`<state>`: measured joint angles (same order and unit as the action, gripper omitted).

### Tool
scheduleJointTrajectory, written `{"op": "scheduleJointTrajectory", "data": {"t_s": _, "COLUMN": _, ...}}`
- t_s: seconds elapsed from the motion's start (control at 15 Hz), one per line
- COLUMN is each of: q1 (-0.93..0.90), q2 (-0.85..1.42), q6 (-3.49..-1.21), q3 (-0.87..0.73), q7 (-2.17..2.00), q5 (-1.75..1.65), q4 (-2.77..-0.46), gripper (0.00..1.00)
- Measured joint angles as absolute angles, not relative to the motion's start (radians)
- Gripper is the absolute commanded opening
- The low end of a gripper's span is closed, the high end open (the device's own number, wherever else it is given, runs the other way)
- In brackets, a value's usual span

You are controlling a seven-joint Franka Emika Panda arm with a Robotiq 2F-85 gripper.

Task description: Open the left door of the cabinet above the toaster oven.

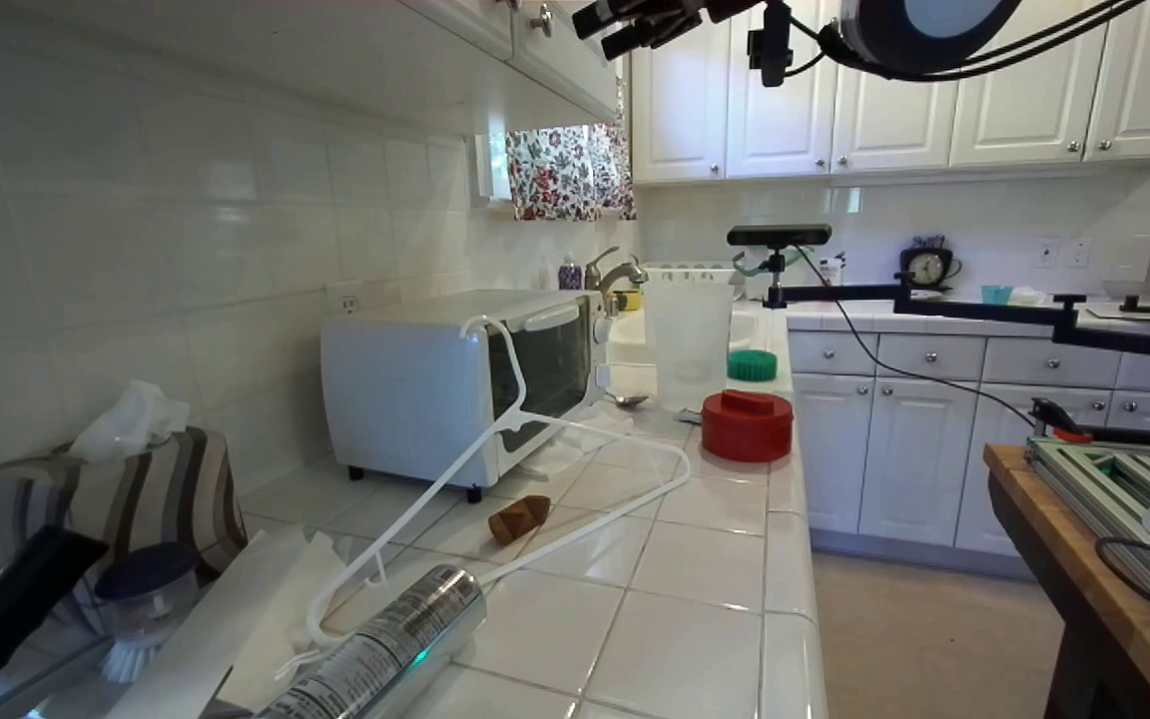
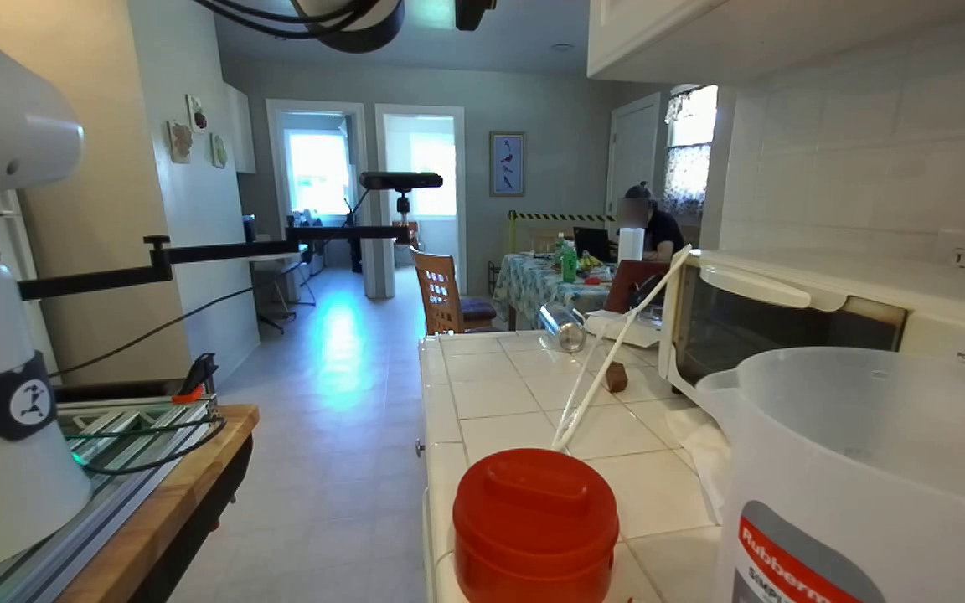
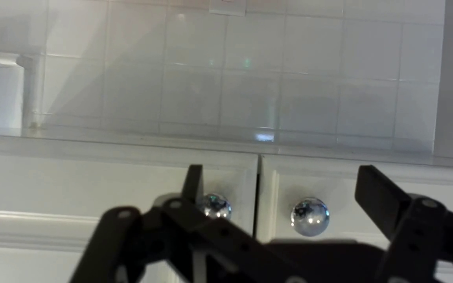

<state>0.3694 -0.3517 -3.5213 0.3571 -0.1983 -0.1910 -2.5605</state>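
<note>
In an exterior view we are seeing the cabinet (image 1: 385, 75) above the toaster oven (image 1: 435, 384), the tub (image 1: 747, 429) to its right.

Matt black gripper (image 3: 281, 188), mirror-bright knobs (image 3: 310, 217)

Seen between the gripper's dull fingers (image 3: 383, 200), one knob shines like polished metal; around it the cabinet (image 3: 112, 184) wears smooth white paint. Past the fingertips runs glossy wall tile (image 3: 195, 94). Lower than the gripper, in an exterior view, the toaster oven (image 1: 420, 384) has a smooth white shell and dark glass; the counter (image 1: 695, 559) gleams with glazed tile. Down there too: a smooth red plastic tub (image 1: 747, 427), a frosted plastic pitcher (image 1: 687, 340), a shiny metal can (image 1: 395, 639), a white plastic hanger (image 1: 510, 421), a brown wooden-looking piece (image 1: 519, 519) and soft tissue paper (image 1: 136, 417).
</note>
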Motion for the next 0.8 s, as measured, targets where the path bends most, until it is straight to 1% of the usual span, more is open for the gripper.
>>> {"op": "scheduleJointTrajectory", "data": {"t_s": 0.8, "q1": 0.457, "q2": -0.252, "q6": -3.524, "q3": 0.473, "q7": -0.172, "q5": -0.190, "q4": -2.431, "gripper": 1.00}}
